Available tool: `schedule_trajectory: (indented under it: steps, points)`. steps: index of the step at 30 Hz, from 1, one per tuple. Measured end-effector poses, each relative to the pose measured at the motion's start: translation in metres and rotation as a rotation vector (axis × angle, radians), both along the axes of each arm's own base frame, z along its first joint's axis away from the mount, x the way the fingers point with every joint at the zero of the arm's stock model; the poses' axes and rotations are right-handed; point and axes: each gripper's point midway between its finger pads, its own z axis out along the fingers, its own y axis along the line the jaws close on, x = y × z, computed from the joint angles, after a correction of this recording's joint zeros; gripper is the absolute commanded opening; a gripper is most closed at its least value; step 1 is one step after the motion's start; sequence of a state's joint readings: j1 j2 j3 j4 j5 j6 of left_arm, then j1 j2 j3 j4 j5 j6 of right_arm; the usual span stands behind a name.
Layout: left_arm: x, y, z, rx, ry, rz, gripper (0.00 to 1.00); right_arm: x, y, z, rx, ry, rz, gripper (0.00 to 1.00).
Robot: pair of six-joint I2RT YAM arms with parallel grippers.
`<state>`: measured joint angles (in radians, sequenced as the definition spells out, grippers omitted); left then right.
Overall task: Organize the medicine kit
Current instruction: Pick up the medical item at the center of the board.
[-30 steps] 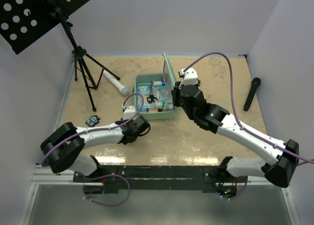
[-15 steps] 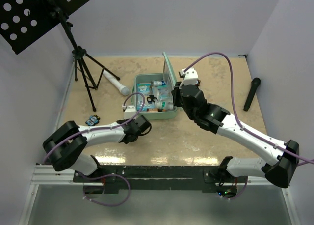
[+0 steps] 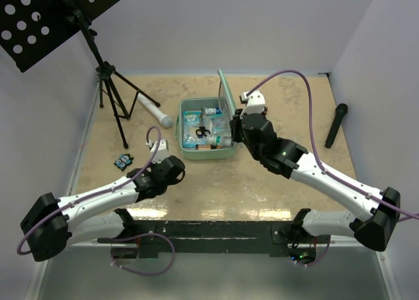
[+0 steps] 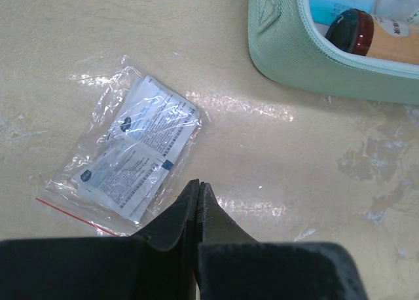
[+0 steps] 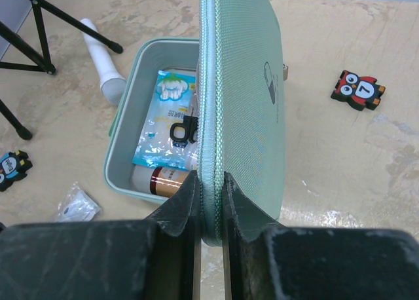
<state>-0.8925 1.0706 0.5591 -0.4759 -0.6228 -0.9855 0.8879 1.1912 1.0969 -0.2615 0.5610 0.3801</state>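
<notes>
The left arm has swung back from the medicine kit (image 3: 209, 153), and the left gripper (image 4: 198, 190), fingers pressed together on nothing, now hangs over a clear packet (image 4: 131, 159) lying on the table just outside the case. The open kit sits mid-table, and the right gripper (image 5: 209, 179) pinches the edge of its upright lid (image 5: 245, 103). That stray packet likely goes in next.

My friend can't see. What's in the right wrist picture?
The right claw grips the mint-green medicine kit by its lid edge, lid standing upright. The open tray beside it holds packets and a brown bottle; a small clear packet lies on the table outside.
</notes>
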Motion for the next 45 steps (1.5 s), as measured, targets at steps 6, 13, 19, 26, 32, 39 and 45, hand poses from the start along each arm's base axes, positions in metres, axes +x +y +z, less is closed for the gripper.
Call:
schedule_trajectory:
  steps: [6, 13, 19, 26, 32, 39, 45]
  points:
    - [-0.004, 0.003, -0.005, 0.037, 0.039, -0.003, 0.46, 0.000, 0.000, 0.000, 0.000, 0.000, 0.000, 0.00]
    - [-0.010, 0.017, -0.030, 0.202, 0.141, 0.013, 0.59, 0.000, 0.000, 0.000, 0.000, 0.000, 0.000, 0.00]
    - [-0.008, 0.020, -0.044, 0.287, 0.185, 0.015, 0.54, 0.000, 0.000, 0.000, 0.000, 0.001, 0.002, 0.00]
    - [-0.003, 0.020, -0.047, 0.338, 0.196, 0.024, 0.39, 0.000, 0.000, -0.001, 0.001, -0.001, 0.002, 0.00]
    - [-0.001, 0.021, -0.049, 0.362, 0.201, 0.027, 0.06, -0.003, -0.003, 0.000, 0.004, -0.006, 0.004, 0.00]
    - [-0.003, 0.019, -0.036, 0.297, 0.170, 0.023, 0.00, -0.004, -0.004, 0.000, 0.005, -0.007, 0.004, 0.00]
    - [-0.001, 0.012, 0.004, 0.125, 0.057, 0.018, 0.00, -0.003, -0.004, -0.001, 0.004, -0.006, 0.005, 0.00]
